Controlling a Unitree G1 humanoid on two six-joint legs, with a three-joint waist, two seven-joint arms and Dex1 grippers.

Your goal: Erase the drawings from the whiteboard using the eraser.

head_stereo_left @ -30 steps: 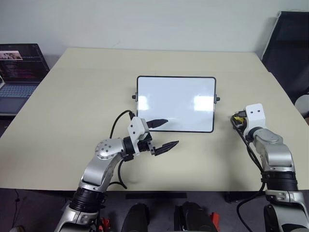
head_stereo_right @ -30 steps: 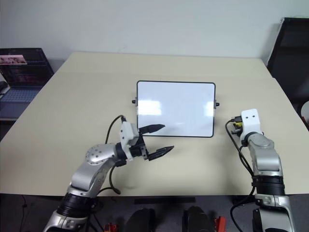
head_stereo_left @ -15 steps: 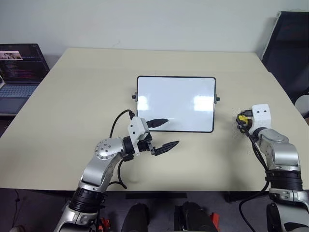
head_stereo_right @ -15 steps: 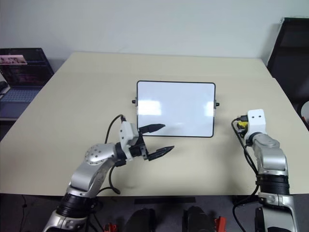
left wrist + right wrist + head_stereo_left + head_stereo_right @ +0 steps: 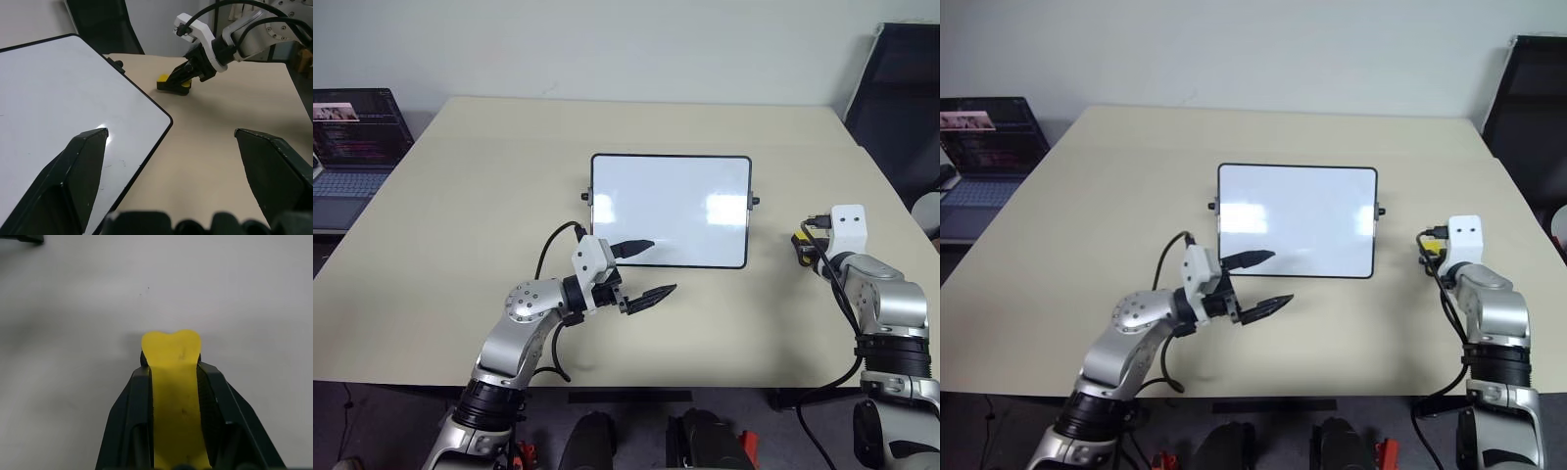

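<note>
Your right gripper is clamped on the eraser, its two fingers pinching the yellow block from both sides, and the block's front end sticks out past the fingertips. In the left wrist view the eraser's dark underside rests on the table. Just inward of this gripper lies the whiteboard; its near short edge with the black knob is close by, with a strip of bare table between. The board's white face looks blank from here, and you cannot make out any drawings on it. Your left gripper hangs with its fingers spread wide apart, holding nothing, one finger over the board's near corner and the other over bare table. Behind both grippers, open tabletop runs to the table's front edge.
</note>
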